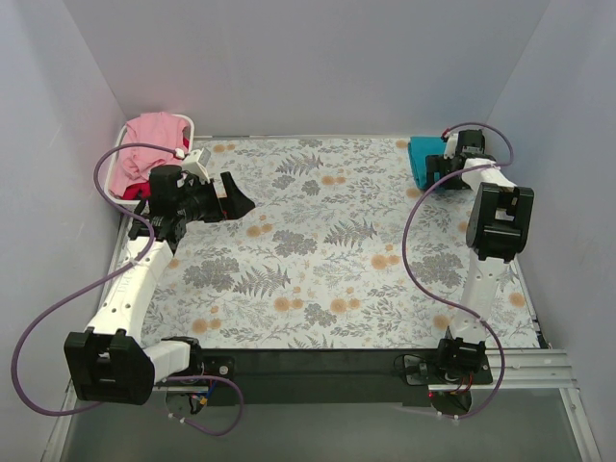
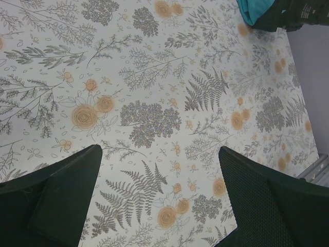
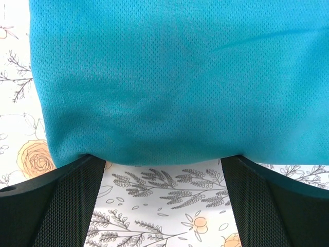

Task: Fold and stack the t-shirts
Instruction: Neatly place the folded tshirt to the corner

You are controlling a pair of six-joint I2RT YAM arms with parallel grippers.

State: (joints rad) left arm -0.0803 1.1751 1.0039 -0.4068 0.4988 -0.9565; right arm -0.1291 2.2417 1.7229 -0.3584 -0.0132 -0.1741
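Observation:
The teal t-shirt (image 1: pixel 421 159) lies folded into a small rectangle at the far right of the table. It fills the upper part of the right wrist view (image 3: pixel 175 77). My right gripper (image 1: pixel 440 171) is open right at its near edge, and both fingertips (image 3: pixel 77 175) are just hidden under the cloth's edge. The pink t-shirt (image 1: pixel 154 135) lies crumpled in the basket at the far left, with a bit of the red t-shirt (image 1: pixel 133 189) showing beneath it. My left gripper (image 1: pixel 239 202) is open and empty above the floral cloth (image 2: pixel 159 159), to the right of the basket.
A white slatted basket (image 1: pixel 123 140) stands at the far left corner. A floral tablecloth (image 1: pixel 318 250) covers the table. Grey walls close in on the left, back and right. The teal shirt shows in the top right corner of the left wrist view (image 2: pixel 252 10).

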